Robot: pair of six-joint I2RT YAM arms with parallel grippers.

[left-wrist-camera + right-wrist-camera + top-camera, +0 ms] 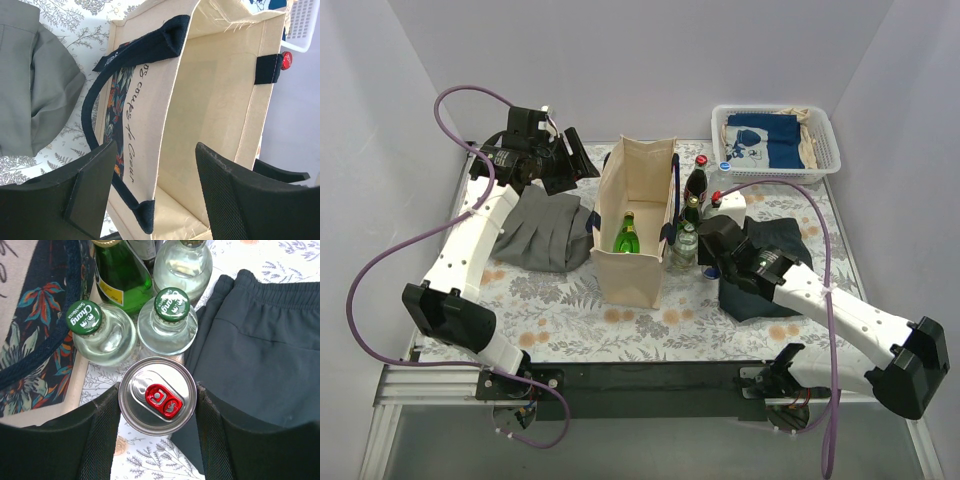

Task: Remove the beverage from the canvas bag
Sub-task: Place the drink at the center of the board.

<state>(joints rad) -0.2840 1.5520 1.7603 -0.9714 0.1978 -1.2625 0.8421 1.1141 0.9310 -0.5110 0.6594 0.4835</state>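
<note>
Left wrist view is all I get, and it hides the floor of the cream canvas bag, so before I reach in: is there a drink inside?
Observer: Yes. The top camera shows one green glass bottle standing upright on the floor of the cream canvas bag with navy handles.
Operator: Is the right arm anywhere near the opening?
Observer: No. The right end effector is outside the bag, on its right side. It is shut on a silver can with a red tab next to clear glass bottles with green caps.
</note>
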